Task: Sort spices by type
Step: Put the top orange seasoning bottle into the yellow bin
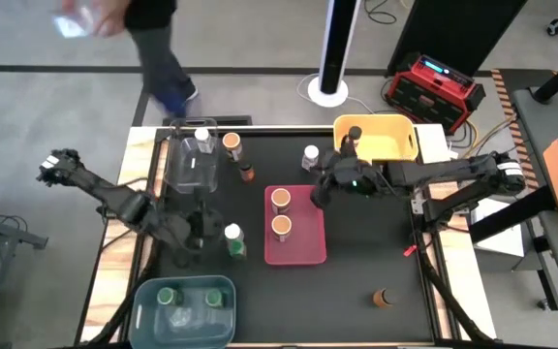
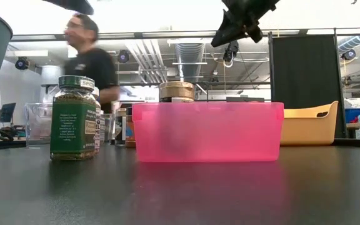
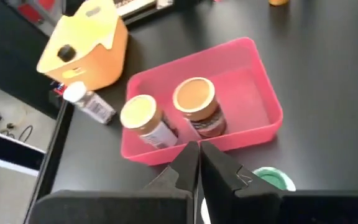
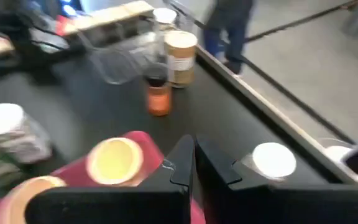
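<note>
Small spice jars stand about the black table. Two tan-lidded jars [image 1: 281,200] [image 1: 281,227] stand in the pink bin [image 1: 308,254]. A green-labelled jar [image 1: 233,240] stands on the table left of it. A white-lidded jar [image 1: 310,155], a tan-lidded jar [image 1: 231,144] and a small orange jar [image 1: 247,173] stand farther back. My left gripper [image 1: 207,231] is shut, raised beside the green jar [image 3: 272,178]. My right gripper [image 1: 317,193] is shut, high over the pink bin's far right corner [image 4: 138,138].
A yellow bin [image 1: 390,145] at the far right holds a dark jar [image 1: 354,130]. A clear bin [image 1: 192,165] stands far left, a grey-blue bin [image 1: 184,310] with green-lidded jars near left. A brown jar [image 1: 383,298] stands near right. A person [image 1: 158,48] walks beyond the far edge.
</note>
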Tool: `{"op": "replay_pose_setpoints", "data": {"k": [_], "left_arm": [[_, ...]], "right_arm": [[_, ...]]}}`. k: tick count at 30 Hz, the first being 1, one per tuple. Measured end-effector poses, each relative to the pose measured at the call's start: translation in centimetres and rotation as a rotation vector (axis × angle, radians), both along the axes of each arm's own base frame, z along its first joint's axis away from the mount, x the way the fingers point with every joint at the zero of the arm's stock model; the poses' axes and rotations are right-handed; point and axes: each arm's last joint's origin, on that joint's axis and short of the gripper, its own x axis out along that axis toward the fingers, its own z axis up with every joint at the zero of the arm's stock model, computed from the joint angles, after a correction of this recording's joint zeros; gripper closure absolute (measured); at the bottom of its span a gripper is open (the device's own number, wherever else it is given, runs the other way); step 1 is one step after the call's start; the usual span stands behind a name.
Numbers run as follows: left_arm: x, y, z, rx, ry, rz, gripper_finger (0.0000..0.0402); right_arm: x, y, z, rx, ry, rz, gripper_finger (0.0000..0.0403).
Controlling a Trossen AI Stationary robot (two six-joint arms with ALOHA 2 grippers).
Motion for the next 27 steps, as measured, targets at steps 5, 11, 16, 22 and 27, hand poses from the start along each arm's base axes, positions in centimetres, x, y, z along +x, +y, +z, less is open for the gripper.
{"op": "replay_pose_setpoints", "data": {"k": [5, 11, 16, 22, 27], "left_arm": [[-0.7, 1.9, 0.8, -0.04, -0.059, 0.098, 0.0402], [-1.4, 3.1, 1.6, 0.039, -0.143, 0.261, 0.0402], [-1.8, 3.6, 1.9, 0.173, -0.177, 0.371, 0.0402], [-2.3, 3.8, 3.3, 0.159, -0.207, 0.373, 0.0402], [-3.5, 4.3, 4.4, 0.138, -0.222, 0.385, 0.0402]], "right_arm": [[1.2, -1.6, 1.4, -0.038, 0.076, -0.019, 0.0394], [3.4, -2.0, 2.1, -0.081, 0.086, 0.005, 0.0394], [6.1, -2.2, 1.0, -0.114, 0.097, 0.041, 0.0394], [10.0, -3.1, -0.4, -0.095, 0.115, 0.073, 0.0394], [12.8, -3.7, -1.3, -0.094, 0.126, 0.065, 0.0394]]}}
